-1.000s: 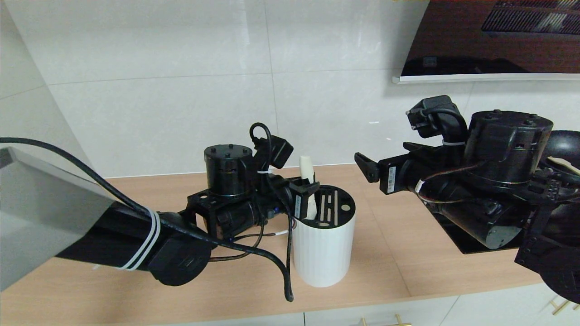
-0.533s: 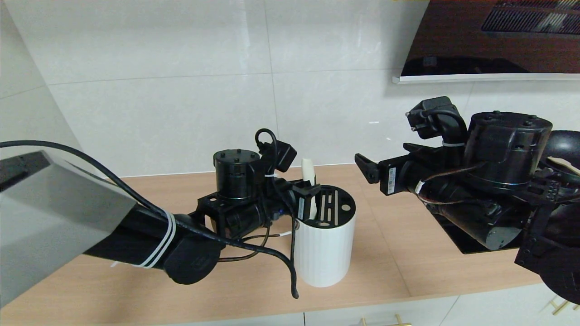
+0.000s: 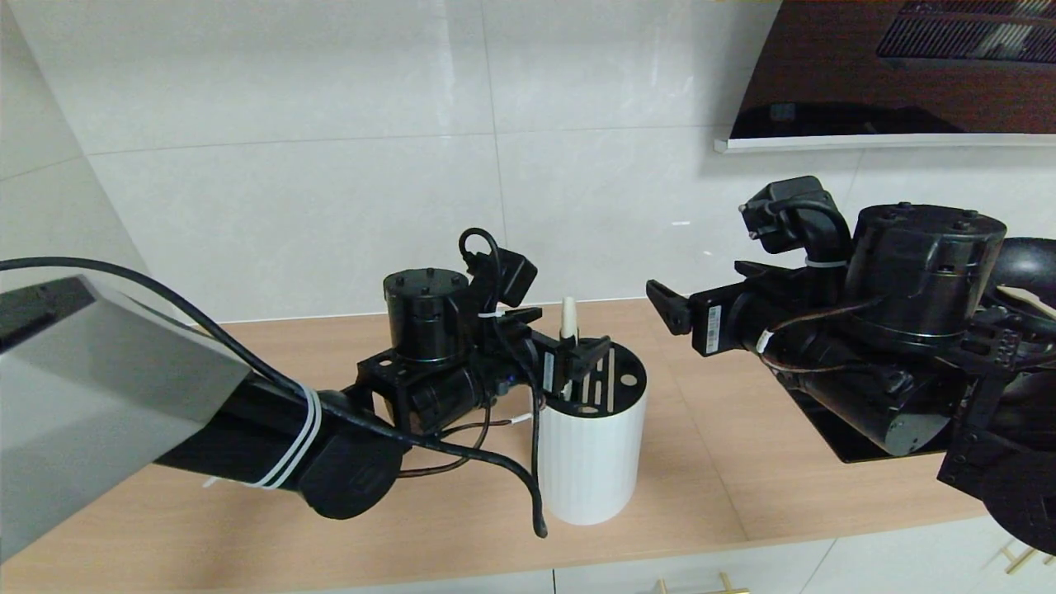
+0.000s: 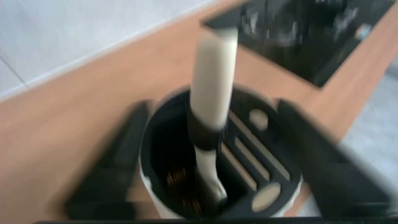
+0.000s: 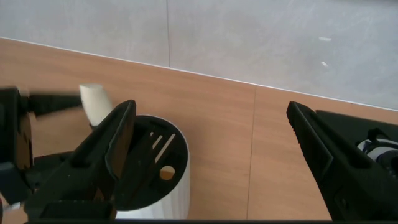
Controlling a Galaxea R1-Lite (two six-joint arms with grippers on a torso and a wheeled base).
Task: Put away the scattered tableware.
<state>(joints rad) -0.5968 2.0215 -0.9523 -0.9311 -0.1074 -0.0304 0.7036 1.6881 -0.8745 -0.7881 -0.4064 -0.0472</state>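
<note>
We see the utensil point(image 3: 568, 318) standing nearly upright in the holder point(image 3: 590, 462), its long axis vertical, cream handle up and working end hidden in the open section beside the black slots. The left gripper point(image 4: 213, 124) sits level with the handle, fingers spread wide to either side and clear of it. The holder stands on the counter point(image 3: 701, 487) near the wall, with the cooktop point(image 3: 841, 445) to its right, where the right gripper point(image 5: 208, 124) hangs with fingers spread, holding nothing.
</note>
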